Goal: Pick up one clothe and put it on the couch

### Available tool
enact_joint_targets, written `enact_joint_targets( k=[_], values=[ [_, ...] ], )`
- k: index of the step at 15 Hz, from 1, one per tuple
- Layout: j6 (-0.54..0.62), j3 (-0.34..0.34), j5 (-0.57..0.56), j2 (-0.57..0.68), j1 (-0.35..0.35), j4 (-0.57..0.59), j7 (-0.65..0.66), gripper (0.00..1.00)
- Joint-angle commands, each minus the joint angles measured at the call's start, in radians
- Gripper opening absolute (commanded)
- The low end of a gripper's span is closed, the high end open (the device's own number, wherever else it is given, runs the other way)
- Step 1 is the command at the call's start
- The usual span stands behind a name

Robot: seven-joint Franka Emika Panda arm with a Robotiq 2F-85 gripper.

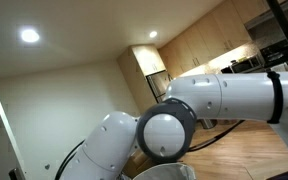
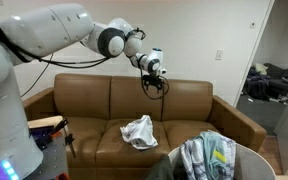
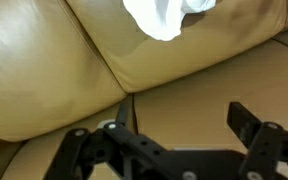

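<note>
A white cloth (image 2: 138, 131) lies crumpled on the seat of the brown leather couch (image 2: 104, 98); it also shows at the top of the wrist view (image 3: 166, 15). My gripper (image 2: 155, 84) hangs above the couch in front of its backrest, up and to the right of the cloth, apart from it. Its jaws (image 3: 179, 125) are open and empty, with only couch leather between them. More clothes, striped and patterned (image 2: 210, 153), lie piled in a container at the lower right.
The arm's white links (image 1: 224, 100) fill an exterior view, with wooden kitchen cabinets (image 1: 199, 45) behind. A doorway (image 2: 274, 80) to another room opens right of the couch. A dark stand with red parts (image 2: 49, 128) sits by the couch's left armrest.
</note>
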Motion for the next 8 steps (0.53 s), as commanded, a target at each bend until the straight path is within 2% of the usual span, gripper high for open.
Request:
enact_joint_targets(
  k=[1,4,8],
  values=[
    [0.051,0.021,0.033,-0.189,-0.08,-0.238,-0.009,1.0],
    [0.056,0.038,0.063,-0.292,-0.152,-0.363,-0.027,1.0],
    [0.058,0.055,0.156,-0.427,-0.252,-0.533,-0.072,1.0]
  ],
)
